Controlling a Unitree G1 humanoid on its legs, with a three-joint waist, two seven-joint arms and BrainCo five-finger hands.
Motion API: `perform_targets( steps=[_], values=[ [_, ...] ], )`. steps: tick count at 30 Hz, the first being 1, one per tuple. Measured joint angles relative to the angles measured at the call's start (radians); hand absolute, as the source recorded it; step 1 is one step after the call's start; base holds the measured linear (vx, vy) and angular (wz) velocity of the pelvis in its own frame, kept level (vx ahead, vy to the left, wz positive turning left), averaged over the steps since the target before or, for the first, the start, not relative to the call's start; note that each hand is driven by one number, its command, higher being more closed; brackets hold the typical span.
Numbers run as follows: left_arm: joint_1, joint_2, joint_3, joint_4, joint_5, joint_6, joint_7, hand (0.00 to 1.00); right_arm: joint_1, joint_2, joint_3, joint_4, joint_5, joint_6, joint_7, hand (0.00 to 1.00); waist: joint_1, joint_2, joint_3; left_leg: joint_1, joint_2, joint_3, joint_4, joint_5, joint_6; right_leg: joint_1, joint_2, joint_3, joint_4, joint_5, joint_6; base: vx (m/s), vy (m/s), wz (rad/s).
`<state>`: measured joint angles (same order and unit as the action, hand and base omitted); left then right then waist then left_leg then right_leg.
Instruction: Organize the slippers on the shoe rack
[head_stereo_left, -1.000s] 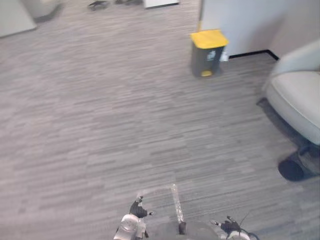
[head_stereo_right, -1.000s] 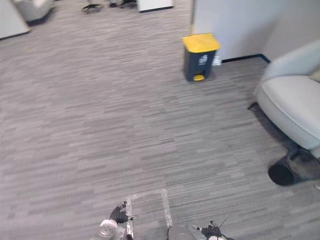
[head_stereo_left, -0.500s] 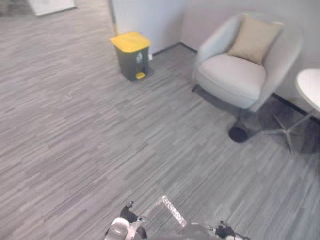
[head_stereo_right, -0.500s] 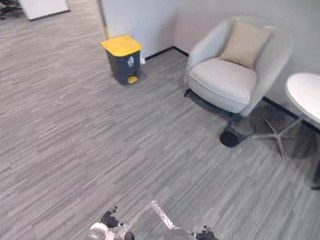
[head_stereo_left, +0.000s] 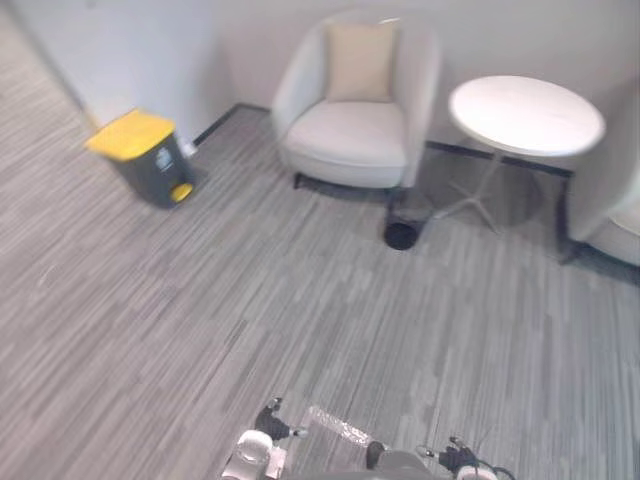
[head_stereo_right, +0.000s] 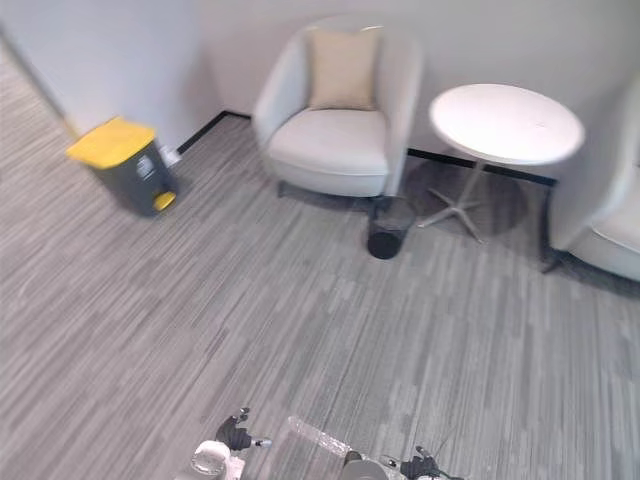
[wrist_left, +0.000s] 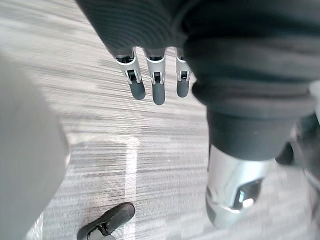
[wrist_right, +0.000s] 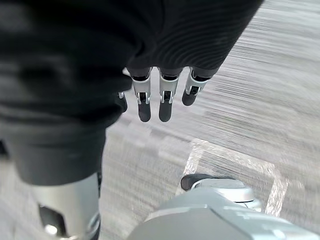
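Looking down from the head cameras, a wide stretch of grey striped carpet (head_stereo_left: 200, 320) is seen, running up to a pale wall. Against that wall a light grey armchair (head_stereo_left: 355, 130) is set, with a beige cushion (head_stereo_left: 360, 60) propped upright against its back. Just beside the armchair, toward the robot's right, a round white side table (head_stereo_left: 525, 115) is placed on thin splayed legs. A small dark basket (head_stereo_right: 388, 228) is stood on the carpet between the armchair and the side table's legs. Farther to the robot's left, near a wall corner, a dark bin with a yellow lid (head_stereo_left: 145, 160) is found. The edge of a second pale chair (head_stereo_left: 620, 220) is glimpsed at the far right.

The left hand (wrist_left: 157, 87) is hung low at the robot's left side. Its fingers are held straight and relaxed, pointing down at the carpet, with nothing grasped. The right hand (wrist_right: 165, 100) is carried the same way at the right side, fingers straight, slack and empty.

Where the slippers and the shoe rack lie cannot be told from these pictures. So the direction from the fingers to the slippers, and the line of their long axis, cannot be settled. With both hands hung level and alike, neither can be judged the nearer, and how far the tidying has come is left open.
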<state>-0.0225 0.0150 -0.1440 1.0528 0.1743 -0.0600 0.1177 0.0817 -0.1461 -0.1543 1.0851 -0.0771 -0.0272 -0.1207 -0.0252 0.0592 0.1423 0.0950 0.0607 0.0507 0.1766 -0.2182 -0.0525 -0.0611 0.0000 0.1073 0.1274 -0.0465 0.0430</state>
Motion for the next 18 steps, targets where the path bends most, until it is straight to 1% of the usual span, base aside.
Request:
perform_targets(
  steps=[1, 2, 3, 4, 5, 6, 7, 8, 9, 10, 11, 12, 14, 15, 16, 17, 18],
  values=[
    [0.000, 0.002, 0.002, 0.000, 0.000, 0.000, 0.000, 0.00, 0.000, -0.002, 0.000, 0.000, 0.000, 0.001, 0.000, 0.00, 0.001, 0.007, -0.004, 0.008, 0.013, -0.002, -0.009, -0.023, 0.001, -0.002, 0.017, 0.016, -0.019, 0.010, 0.005, -0.14, 0.141, -1.02],
    [-0.006, 0.008, 0.002, 0.000, 0.000, 0.001, 0.001, 0.00, 0.000, 0.002, -0.003, -0.001, -0.001, 0.002, 0.000, 0.00, -0.004, 0.001, -0.003, 0.008, 0.016, 0.030, -0.013, -0.033, 0.007, 0.014, 0.016, 0.034, -0.053, 0.037, 0.006, -0.11, 0.150, -0.77],
    [0.000, 0.019, 0.004, 0.001, 0.000, 0.001, 0.001, 0.00, 0.011, 0.019, -0.014, 0.001, -0.001, 0.005, -0.001, 0.00, -0.003, -0.016, 0.004, 0.011, 0.012, 0.066, -0.012, -0.037, 0.011, 0.009, 0.010, 0.045, -0.063, 0.062, 0.002, -0.13, 0.159, -0.78],
    [0.007, 0.027, 0.005, 0.002, -0.001, 0.002, 0.002, 0.00, 0.016, 0.027, -0.020, 0.001, -0.002, 0.008, 0.000, 0.00, -0.004, -0.030, 0.001, 0.012, 0.010, 0.089, -0.011, -0.038, 0.009, -0.013, 0.009, 0.050, -0.041, 0.061, 0.002, -0.11, 0.125, -0.81],
    [0.012, 0.034, 0.005, 0.002, -0.002, 0.003, 0.002, 0.00, 0.016, 0.032, -0.020, 0.000, -0.002, 0.010, 0.000, 0.00, -0.001, -0.041, 0.001, 0.011, 0.012, 0.119, -0.006, -0.036, 0.011, -0.045, 0.006, 0.034, 0.007, 0.047, 0.003, -0.06, 0.064, -0.79],
    [0.012, 0.042, 0.005, 0.000, -0.008, 0.006, 0.002, 0.00, 0.013, 0.037, -0.020, -0.002, -0.002, 0.010, -0.002, 0.00, 0.007, -0.050, 0.004, 0.008, 0.013, 0.159, 0.003, -0.036, 0.011, -0.098, -0.019, -0.061, 0.113, 0.010, 0.002, 0.02, 0.036, -0.91],
    [0.009, 0.048, 0.001, 0.001, -0.020, 0.007, 0.003, 0.00, 0.003, 0.036, -0.021, -0.002, -0.001, 0.011, -0.010, 0.00, 0.010, -0.052, 0.005, 0.011, 0.010, 0.187, 0.007, -0.036, 0.011, -0.143, -0.064, -0.214, 0.226, -0.039, -0.005, 0.05, 0.024, -0.75],
    [0.008, 0.053, -0.006, 0.001, -0.020, 0.007, 0.003, 0.00, 0.001, 0.036, -0.021, -0.003, -0.001, 0.010, -0.011, 0.00, 0.006, -0.052, 0.005, 0.011, 0.007, 0.192, 0.016, -0.036, 0.011, -0.149, -0.094, -0.295, 0.263, -0.063, -0.016, 0.12, -0.031, -0.43],
    [0.004, 0.057, -0.012, 0.002, -0.020, 0.008, 0.004, 0.00, 0.009, 0.038, -0.021, -0.003, -0.002, 0.010, -0.010, 0.00, -0.001, -0.064, 0.004, 0.009, -0.007, 0.186, 0.033, -0.036, 0.011, -0.147, -0.125, -0.365, 0.278, -0.099, -0.057, 0.09, -0.048, -0.10],
    [0.002, 0.054, -0.012, 0.003, -0.020, 0.008, 0.005, 0.00, 0.011, 0.036, -0.021, -0.003, -0.002, 0.010, -0.010, 0.00, -0.001, -0.063, 0.005, 0.011, -0.010, 0.182, 0.035, -0.036, 0.011, -0.145, -0.125, -0.364, 0.281, -0.104, -0.060, 0.08, -0.083, -0.03],
    [-0.002, 0.049, -0.011, 0.003, -0.020, 0.008, 0.004, 0.00, 0.008, 0.028, -0.023, -0.003, -0.002, 0.009, -0.010, 0.00, -0.003, -0.047, 0.008, 0.011, -0.008, 0.175, 0.035, -0.035, 0.010, -0.145, -0.121, -0.362, 0.280, -0.104, -0.060, 0.01, -0.049, -0.06],
    [-0.006, 0.041, -0.012, 0.003, -0.020, 0.007, 0.002, 0.00, 0.006, 0.025, -0.029, -0.003, -0.002, 0.009, -0.009, 0.00, -0.005, -0.038, 0.012, 0.010, -0.005, 0.168, 0.035, -0.035, 0.010, -0.144, -0.116, -0.361, 0.271, -0.104, -0.060, 0.01, -0.073, -0.04],
    [-0.004, 0.034, -0.013, 0.012, -0.020, 0.007, -0.006, 0.00, 0.004, 0.022, -0.034, 0.000, -0.004, 0.011, -0.006, 0.00, -0.008, -0.028, 0.013, 0.012, 0.005, 0.149, 0.034, -0.031, 0.003, -0.112, -0.091, -0.364, 0.224, -0.093, -0.063, -0.03, -0.062, 0.03],
    [-0.005, 0.035, -0.010, 0.018, -0.019, 0.007, -0.008, 0.00, 0.007, 0.022, -0.035, 0.005, -0.004, 0.013, -0.005, 0.00, -0.006, -0.028, 0.010, 0.018, 0.018, 0.138, 0.030, -0.024, -0.008, -0.084, -0.072, -0.366, 0.174, -0.073, -0.060, -0.06, -0.076, -0.08],
    [0.002, 0.038, -0.010, 0.018, -0.019, 0.007, -0.008, 0.00, 0.006, 0.023, -0.034, 0.006, -0.007, 0.014, -0.004, 0.00, 0.001, -0.031, 0.002, 0.018, 0.028, 0.130, 0.017, -0.013, -0.013, -0.066, -0.049, -0.362, 0.109, -0.043, -0.057, -0.06, -0.071, -0.22],
    [0.007, 0.039, -0.010, 0.020, -0.019, 0.007, -0.007, 0.00, 0.004, 0.025, -0.034, 0.007, -0.010, 0.013, -0.003, 0.00, 0.005, -0.027, -0.012, 0.011, 0.036, 0.131, 0.006, -0.005, -0.017, -0.056, -0.029, -0.356, 0.048, -0.006, -0.062, -0.04, -0.058, -0.32],
    [0.006, 0.042, -0.010, 0.020, -0.020, 0.006, -0.007, 0.00, 0.002, 0.028, -0.034, 0.009, -0.010, 0.013, -0.003, 0.00, 0.009, -0.035, -0.016, 0.008, 0.039, 0.133, -0.005, 0.002, -0.020, -0.047, -0.016, -0.349, -0.012, 0.032, -0.067, -0.06, -0.032, -0.28]
  ],
)
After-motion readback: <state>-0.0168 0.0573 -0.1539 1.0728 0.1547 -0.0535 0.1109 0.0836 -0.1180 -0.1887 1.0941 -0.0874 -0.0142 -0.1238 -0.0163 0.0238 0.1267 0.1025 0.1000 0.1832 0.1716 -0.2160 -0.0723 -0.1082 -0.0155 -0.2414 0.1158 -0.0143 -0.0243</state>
